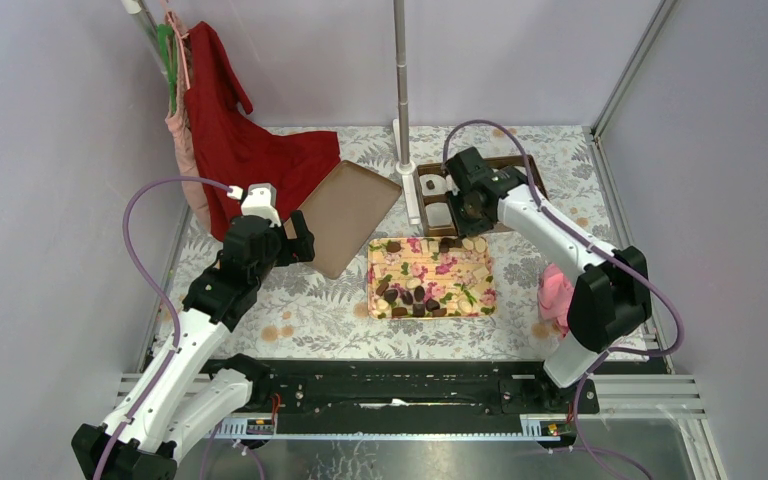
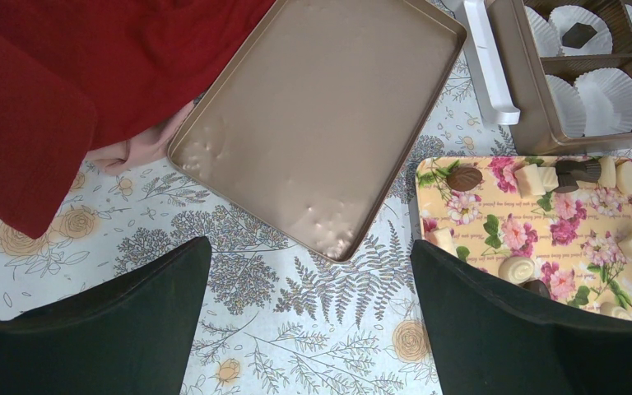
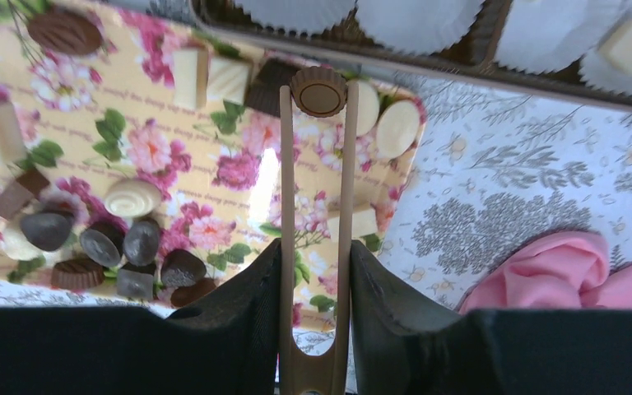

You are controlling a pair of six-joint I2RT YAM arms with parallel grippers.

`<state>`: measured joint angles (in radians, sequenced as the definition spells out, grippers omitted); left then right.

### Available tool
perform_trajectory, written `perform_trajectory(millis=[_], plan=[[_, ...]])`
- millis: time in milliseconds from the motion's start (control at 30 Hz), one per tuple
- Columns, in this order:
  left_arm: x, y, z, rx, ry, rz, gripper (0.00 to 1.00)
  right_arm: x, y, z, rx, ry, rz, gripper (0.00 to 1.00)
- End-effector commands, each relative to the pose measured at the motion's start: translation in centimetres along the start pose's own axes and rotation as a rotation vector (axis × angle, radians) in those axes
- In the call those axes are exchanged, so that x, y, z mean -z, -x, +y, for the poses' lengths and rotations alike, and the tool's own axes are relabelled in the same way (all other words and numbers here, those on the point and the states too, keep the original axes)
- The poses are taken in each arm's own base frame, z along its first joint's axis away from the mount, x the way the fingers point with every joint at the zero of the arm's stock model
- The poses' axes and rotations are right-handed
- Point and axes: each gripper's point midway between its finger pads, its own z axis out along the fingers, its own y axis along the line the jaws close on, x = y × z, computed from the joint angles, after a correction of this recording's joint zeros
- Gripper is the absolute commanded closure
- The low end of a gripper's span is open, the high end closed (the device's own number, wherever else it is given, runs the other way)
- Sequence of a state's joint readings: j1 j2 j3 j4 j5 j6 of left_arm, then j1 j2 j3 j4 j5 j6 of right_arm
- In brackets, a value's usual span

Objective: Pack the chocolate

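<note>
Beyond tray [image 1: 455, 272], box [image 2: 531, 90]: paper cups [image 2: 601, 90] await pieces.
Tray: loose chocolate [image 1: 415, 298] lies here.
My left pincer [image 2: 310, 247]: spread wide, empty.
My right pincer [image 3: 314, 255]: clamped on tongs [image 3: 285, 189], for reach.
Tongs: tips pinch one round chocolate [image 3: 319, 91] over tray's far edge.

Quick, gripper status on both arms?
Left gripper: open, holding nothing.
Right gripper: closed on the tongs, which pinch a round chocolate at their tips.
</note>
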<state>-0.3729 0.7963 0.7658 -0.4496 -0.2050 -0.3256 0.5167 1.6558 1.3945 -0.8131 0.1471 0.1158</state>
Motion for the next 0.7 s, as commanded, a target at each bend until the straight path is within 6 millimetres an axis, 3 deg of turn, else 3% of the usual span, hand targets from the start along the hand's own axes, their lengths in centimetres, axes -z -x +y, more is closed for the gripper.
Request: perform_trajectory(millis=[0, 267, 667], plan=[[-0.1, 0.7, -0.1, 0.001, -0.009, -0.038, 0.01, 1.5, 3.1, -2.2, -0.020, -0.049, -0.073, 0.80], [-0.2, 0.6, -0.2, -0.001, -0.012, -0.031, 0.01, 0.0, 5.4, -4.5, -0.060, -0.081, -0.067, 0.79], [-0.4, 0.5, -0.2, -0.004, -0.011, -0.023, 0.01, -4.4, 6.3, -5.8, -0.074, -0.112, 0.001, 0.79]])
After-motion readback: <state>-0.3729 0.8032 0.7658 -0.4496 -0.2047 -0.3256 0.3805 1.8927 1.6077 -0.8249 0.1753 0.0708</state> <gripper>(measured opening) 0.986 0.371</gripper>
